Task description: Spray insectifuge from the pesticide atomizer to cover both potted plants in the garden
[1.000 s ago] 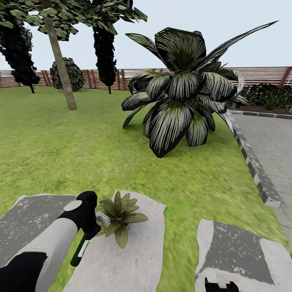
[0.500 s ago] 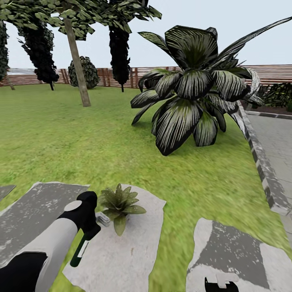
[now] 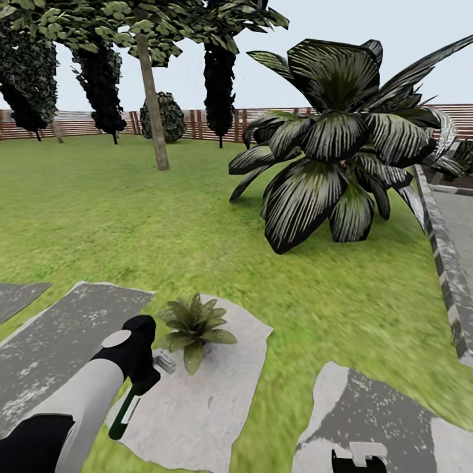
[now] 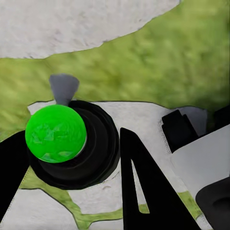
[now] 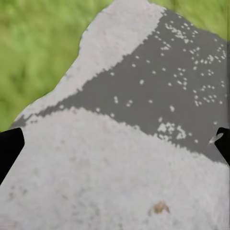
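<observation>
On the lawn (image 3: 98, 223), at the far left of the head view, we see dark trees (image 3: 98, 79) and a rounded bush (image 3: 163, 117) in front of the brown slatted fence (image 3: 79, 123), with one slim tree trunk (image 3: 153, 105) rising from the grass. Nearer to us, a grey stepping stone (image 3: 52, 348) lies under our left arm. Our left gripper (image 3: 141, 378) has its fingers (image 4: 139, 187) clamped on the pesticide atomizer (image 3: 128, 407), which hangs tilted with its dark green body and white strip pointing down toward us and its pale grey trigger head (image 3: 163, 361) reaching out just beside the plant. From the left wrist view we look down the bottle at its bright green round end (image 4: 55, 133) set in a black ring, with the grey nozzle (image 4: 63, 88) beyond it over grass and stone. Just right of the nozzle, one potted plant (image 3: 192, 323), a low rosette of pointed green leaves, sits on a paler stepping stone (image 3: 210, 401). Further right and well behind stands a big striped-leaf palm plant (image 3: 341, 138). At the lower right, another stepping stone (image 3: 381, 407) lies beneath our right gripper (image 3: 359, 456); its fingers (image 5: 9, 148) stand wide apart at the edges of the right wrist view. A paved path with a stone kerb (image 3: 447, 263) runs along the far right.
</observation>
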`<state>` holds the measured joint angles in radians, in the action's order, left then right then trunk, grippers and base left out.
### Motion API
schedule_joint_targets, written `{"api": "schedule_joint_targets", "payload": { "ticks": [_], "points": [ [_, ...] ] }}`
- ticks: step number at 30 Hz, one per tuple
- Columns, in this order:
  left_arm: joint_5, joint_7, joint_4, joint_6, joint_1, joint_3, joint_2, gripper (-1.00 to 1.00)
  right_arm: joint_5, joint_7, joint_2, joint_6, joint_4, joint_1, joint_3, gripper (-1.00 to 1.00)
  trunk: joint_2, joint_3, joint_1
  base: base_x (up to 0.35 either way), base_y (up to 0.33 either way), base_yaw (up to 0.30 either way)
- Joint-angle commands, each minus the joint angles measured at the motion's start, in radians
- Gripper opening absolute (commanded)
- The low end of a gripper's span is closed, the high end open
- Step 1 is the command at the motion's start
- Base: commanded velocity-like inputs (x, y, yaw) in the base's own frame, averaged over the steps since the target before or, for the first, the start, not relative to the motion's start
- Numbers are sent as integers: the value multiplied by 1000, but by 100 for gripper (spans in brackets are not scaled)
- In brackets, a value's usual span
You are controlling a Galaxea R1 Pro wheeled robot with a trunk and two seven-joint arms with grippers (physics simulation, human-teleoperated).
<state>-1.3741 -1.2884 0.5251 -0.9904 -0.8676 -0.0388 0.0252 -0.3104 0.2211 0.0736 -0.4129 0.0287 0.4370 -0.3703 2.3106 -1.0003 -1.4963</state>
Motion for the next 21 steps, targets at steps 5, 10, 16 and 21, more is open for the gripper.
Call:
{"api": "schedule_joint_targets", "payload": {
  "ticks": [5,10,16,21],
  "points": [
    [2,26,10,-10,4,2,-6,-100,-7,3,0,-1,0,0,-9,100,0,-1,0,134,-107,18],
    [3,27,18,-11,3,7,-7,-100,-7,3,0,-1,0,0,-9,100,0,-1,0,10,-7,217],
    [6,27,34,-11,2,6,-32,-100,-7,3,0,-1,0,0,-9,100,0,-1,0,4,0,93],
    [6,28,36,-11,2,4,-34,-100,-7,3,2,-1,0,0,-9,100,0,-1,0,187,-103,3]
  ]
}}
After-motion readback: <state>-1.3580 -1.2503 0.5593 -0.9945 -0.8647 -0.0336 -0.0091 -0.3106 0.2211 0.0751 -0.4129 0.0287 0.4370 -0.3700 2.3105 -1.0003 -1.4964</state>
